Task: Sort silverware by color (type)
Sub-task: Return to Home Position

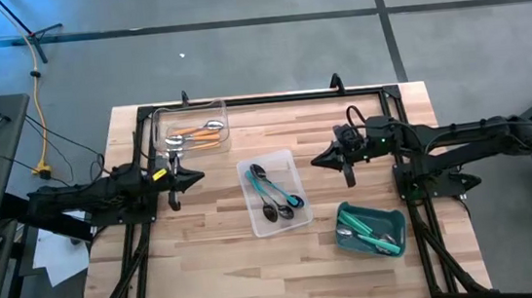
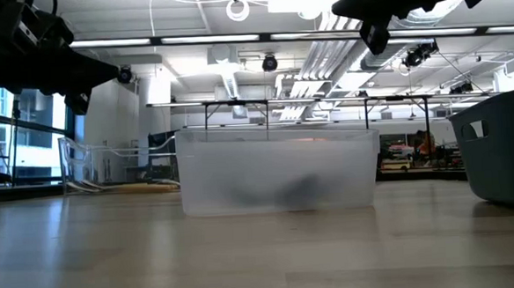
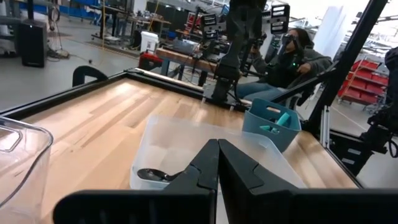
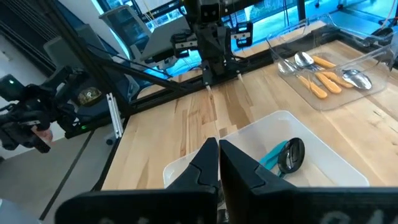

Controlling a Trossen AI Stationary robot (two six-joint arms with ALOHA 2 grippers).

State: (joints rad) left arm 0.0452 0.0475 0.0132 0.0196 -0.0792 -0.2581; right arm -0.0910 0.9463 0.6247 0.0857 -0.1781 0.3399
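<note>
Left pincer [image 3: 217,149] and right pincer [image 4: 217,148] both pressed together, empty, facing across the middle tray [image 1: 285,165]. Its blue-handled spoons [image 1: 272,195] lie between them, long axes roughly along the tray, nearer the right arm.

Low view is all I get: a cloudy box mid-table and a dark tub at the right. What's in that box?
Observer: That clear tray holds spoons with teal-blue handles.
Visitor: Is anything hidden behind it?
Observer: Yes, a second clear tray sits beyond it, near the left arm, holding orange-handled spoons.
Visitor: Are the dark claws overhead carrying a spoon?
Observer: No. The left gripper and the right gripper are both shut on nothing, one on either side of the middle tray.
</note>
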